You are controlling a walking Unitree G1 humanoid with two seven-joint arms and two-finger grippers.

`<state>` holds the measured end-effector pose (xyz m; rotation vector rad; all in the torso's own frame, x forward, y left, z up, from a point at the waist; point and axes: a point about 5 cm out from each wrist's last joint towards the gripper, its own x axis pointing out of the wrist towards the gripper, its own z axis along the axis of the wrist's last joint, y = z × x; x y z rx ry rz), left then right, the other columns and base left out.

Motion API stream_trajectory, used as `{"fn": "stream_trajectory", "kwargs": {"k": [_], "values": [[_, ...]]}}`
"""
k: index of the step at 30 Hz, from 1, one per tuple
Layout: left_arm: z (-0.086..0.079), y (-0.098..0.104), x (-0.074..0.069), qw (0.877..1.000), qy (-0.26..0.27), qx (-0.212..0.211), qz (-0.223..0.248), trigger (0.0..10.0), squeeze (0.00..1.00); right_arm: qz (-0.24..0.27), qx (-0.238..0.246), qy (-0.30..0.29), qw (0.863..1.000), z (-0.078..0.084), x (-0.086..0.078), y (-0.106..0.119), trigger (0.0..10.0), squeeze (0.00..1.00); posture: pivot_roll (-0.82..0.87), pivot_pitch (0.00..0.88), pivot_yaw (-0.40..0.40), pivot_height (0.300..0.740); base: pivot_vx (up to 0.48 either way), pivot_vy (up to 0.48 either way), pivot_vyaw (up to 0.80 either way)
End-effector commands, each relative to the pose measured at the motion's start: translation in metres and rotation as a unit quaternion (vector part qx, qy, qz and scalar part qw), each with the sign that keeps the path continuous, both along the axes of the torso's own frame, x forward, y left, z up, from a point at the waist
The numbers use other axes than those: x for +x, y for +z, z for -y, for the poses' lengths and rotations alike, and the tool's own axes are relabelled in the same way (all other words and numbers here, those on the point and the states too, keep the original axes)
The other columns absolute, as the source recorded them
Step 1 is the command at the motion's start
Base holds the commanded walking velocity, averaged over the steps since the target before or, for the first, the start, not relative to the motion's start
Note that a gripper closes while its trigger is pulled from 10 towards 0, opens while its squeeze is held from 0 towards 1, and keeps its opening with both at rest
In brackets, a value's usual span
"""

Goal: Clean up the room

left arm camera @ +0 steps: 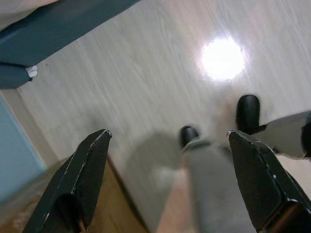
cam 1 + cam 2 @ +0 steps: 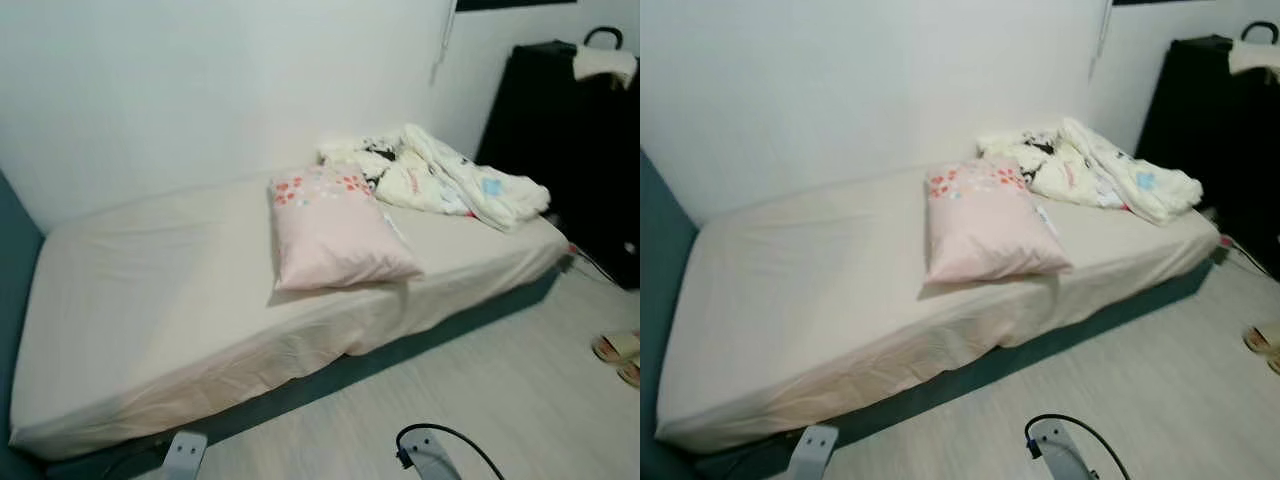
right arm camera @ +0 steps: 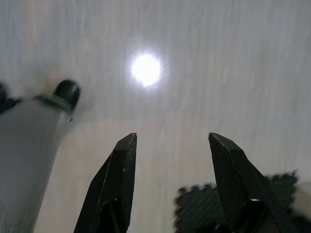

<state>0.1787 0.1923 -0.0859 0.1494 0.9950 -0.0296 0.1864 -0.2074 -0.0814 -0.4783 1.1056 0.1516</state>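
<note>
Bed awaiting tidying; arms moving.
You have left gripper (image 1: pixel 167 179) and right gripper (image 3: pixel 172 182) spread, empty, hanging floorward; pillow (image 2: pixel 335 228) lies mid-bed (image 2: pixel 150 300), crumpled blanket (image 2: pixel 440 175) heaped at the far end.

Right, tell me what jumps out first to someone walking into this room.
The pink pillow lying askew in the middle of the bed draws the eye first. Behind it, a crumpled blanket is heaped at the bed's far end by the wall. Slippers sit on the floor at the right edge.
</note>
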Motion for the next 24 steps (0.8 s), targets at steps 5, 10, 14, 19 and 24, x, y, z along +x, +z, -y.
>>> {"fn": "stream_trajectory", "kwargs": {"k": [5, 10, 14, 19, 24], "values": [[-0.0016, -0.0028, -0.0063, 1.000, -0.004, 0.004, -0.014, 10.0, 0.00, -0.001, 0.007, 0.005, 1.000, -0.0062, -0.0020, -0.0020, 10.0, 0.00, -0.02, 0.000, -0.002, 0.740, 0.000, -0.480, 0.00], [-0.0013, -0.0031, -0.0067, 1.000, -0.004, 0.003, -0.015, 10.0, 0.00, -0.001, 0.007, 0.006, 1.000, -0.0071, -0.0024, -0.0023, 10.0, 0.00, -0.02, 0.000, -0.002, 0.740, 0.000, -0.465, 0.00], [-0.0012, -0.0030, -0.0064, 1.000, -0.004, 0.003, -0.015, 10.0, 0.00, 0.000, 0.008, 0.006, 1.000, -0.0080, -0.0022, -0.0024, 10.0, 0.00, -0.02, 0.000, -0.002, 0.740, 0.000, -0.447, 0.00], [-0.0019, -0.0024, -0.0055, 1.000, 0.003, 0.006, -0.009, 10.0, 0.00, 0.000, 0.008, 0.006, 1.000, -0.0079, -0.0025, -0.0025, 10.0, 0.00, -0.02, 0.000, -0.002, 0.740, 0.000, -0.347, 0.00], [-0.0011, -0.0015, -0.0035, 1.000, 0.011, -0.001, -0.002, 10.0, 0.00, 0.000, 0.007, 0.006, 1.000, -0.0068, -0.0025, -0.0023, 10.0, 0.00, -0.02, 0.000, -0.002, 0.740, 0.000, 0.000, 0.00]]}}
